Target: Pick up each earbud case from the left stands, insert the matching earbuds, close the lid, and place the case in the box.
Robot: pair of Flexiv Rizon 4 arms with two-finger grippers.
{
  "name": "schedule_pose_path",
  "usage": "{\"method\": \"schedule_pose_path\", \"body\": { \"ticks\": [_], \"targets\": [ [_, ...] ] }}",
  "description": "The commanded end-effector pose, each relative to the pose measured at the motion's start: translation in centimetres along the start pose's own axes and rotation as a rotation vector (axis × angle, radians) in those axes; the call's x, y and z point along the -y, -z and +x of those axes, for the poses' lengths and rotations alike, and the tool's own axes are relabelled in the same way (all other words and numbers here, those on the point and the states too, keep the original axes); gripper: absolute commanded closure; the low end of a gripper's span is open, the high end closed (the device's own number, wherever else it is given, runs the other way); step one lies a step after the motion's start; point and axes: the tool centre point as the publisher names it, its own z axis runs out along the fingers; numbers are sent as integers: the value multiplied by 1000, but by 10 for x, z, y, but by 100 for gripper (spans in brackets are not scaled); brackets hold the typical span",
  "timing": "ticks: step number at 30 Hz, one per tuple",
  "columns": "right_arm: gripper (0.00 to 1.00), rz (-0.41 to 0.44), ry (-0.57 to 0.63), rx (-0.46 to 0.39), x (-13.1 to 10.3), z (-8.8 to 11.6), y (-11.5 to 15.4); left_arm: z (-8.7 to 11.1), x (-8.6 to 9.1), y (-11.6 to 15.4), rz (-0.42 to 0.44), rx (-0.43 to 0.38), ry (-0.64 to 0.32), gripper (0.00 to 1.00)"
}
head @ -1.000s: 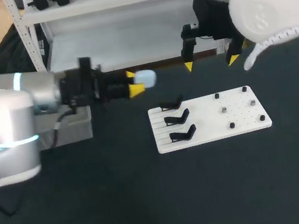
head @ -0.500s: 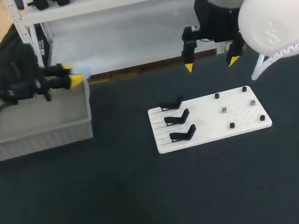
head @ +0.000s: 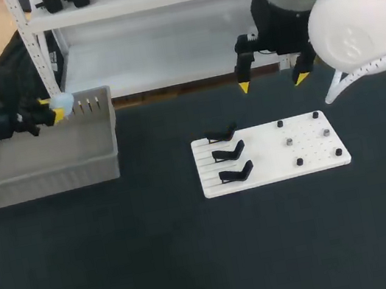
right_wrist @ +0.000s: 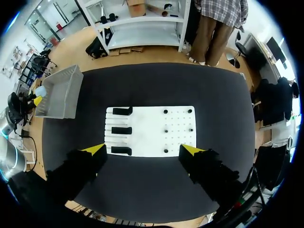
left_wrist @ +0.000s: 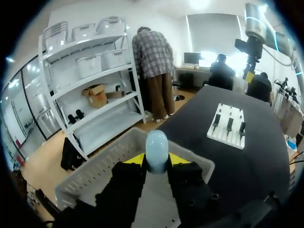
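While the left gripper (head: 52, 112) clamped the case (left_wrist: 156, 150) above the box (head: 49, 177), lowering it well inside the walls before letting go seemed wise; the right gripper (head: 273, 82) hung open above the board (head: 313, 149).

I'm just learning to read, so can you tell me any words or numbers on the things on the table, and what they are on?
No text can be read on anything here.
The pale blue earbud case is plain.
The white board and its black stands show no print.
The grey box shows no label.
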Motion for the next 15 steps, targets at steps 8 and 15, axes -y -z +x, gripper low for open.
{"method": "schedule_pose_path", "body": {
  "ticks": [8,15],
  "targets": [
    [0,0,-2,8,1,3,0,33,-38,-19,-18,15,32,100],
    [0,0,-2,8,1,3,0,29,-44,-12,-30,23,4,64]
  ]
}}
